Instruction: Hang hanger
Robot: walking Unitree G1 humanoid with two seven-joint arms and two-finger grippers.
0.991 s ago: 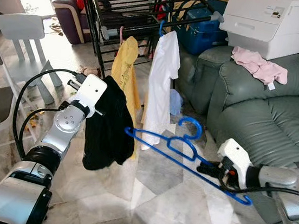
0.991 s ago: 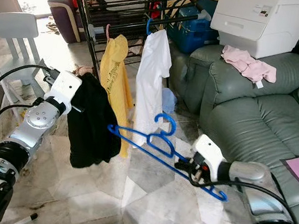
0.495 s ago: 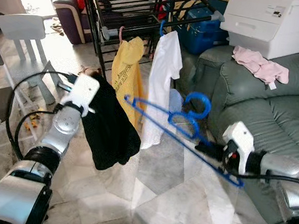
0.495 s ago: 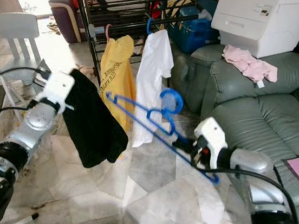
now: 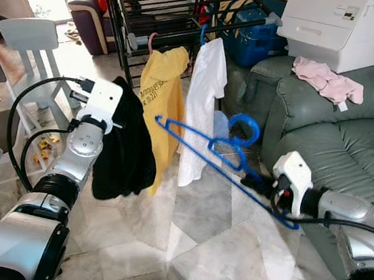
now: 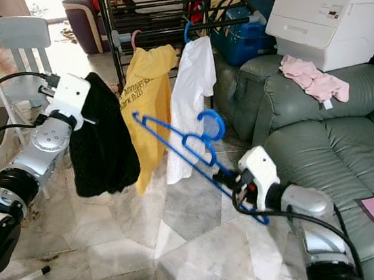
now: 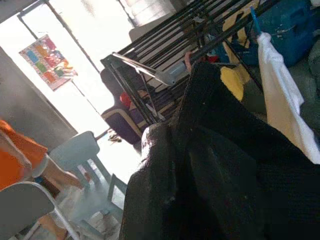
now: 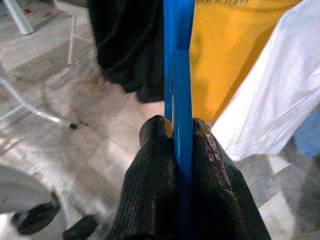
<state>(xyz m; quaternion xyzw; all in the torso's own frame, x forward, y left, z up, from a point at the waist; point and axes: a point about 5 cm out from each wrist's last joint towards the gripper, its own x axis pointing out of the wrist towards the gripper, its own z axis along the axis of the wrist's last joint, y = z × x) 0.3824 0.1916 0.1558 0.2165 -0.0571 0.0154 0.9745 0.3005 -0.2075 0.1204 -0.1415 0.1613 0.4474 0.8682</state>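
Starting left of the drying rack (image 5: 170, 1): left gripper (image 5: 112, 114) sits up at about the rack's lower rail height, off to the rack's left, w/ a black garment (image 5: 128, 150) draped over it and hanging down; the cloth covers the fingers, so can't tell if they're open or clamped, even in the left wrist view, where the garment (image 7: 225, 165) blocks them. Next, hanging from the rack's front bar: yellow shirt (image 5: 159, 102), then white shirt (image 5: 201, 107) on its own blue hook. Now the key bit: the blue hanger (image 5: 218, 161) floats in front of and below that bar, long axis running diagonally, far tip pointing toward the yellow shirt, near end running back to the right gripper (image 5: 263, 185). Hook sits mid-length, curling upward just right of the white shirt, well short of the bar. Left gripper is the nearer arm to the rack, and the right is the one carrying the hanger. Right wrist view confirms: both black fingers (image 8: 150, 175) pinched tight on the hanger's blue bar (image 8: 178, 75), bar running straight out away from the jaws. My read: hook has to go up and forward to the bar, prob. right of the white shirt.
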